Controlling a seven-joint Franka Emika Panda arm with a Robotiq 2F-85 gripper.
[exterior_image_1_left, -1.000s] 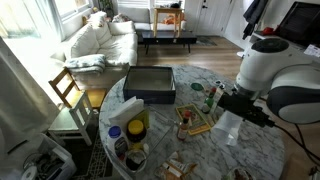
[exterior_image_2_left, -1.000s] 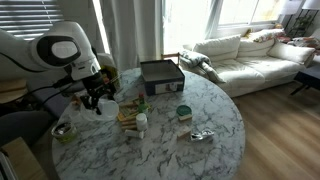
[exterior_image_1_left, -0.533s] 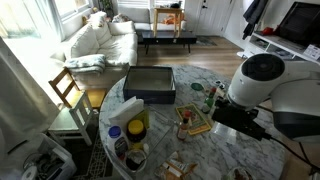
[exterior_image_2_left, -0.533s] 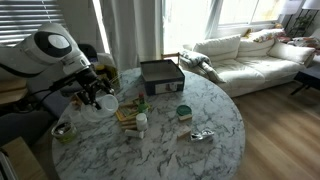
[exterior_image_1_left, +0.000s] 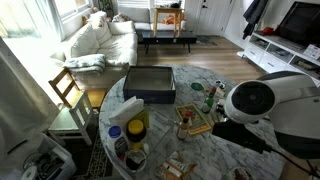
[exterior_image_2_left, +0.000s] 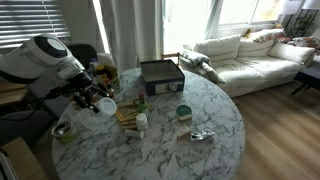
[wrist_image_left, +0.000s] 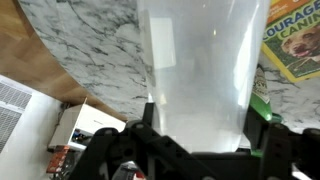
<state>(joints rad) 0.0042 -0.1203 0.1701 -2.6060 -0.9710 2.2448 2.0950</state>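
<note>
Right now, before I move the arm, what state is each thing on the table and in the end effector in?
Clear plastic cup: clamped between the fingers, looks empty.
End effector: shut on the clear plastic cup.
Book: closed, lying flat, cover up.
Green-lidded jar: upright, lid on.
White-capped bottle: upright, capped.
Dark box: lying flat; open or lidded, cannot tell.

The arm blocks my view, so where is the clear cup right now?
In the wrist view the clear cup is held in the claw, above the marble table near its edge, with the yellow-bordered book close beside it.
</note>
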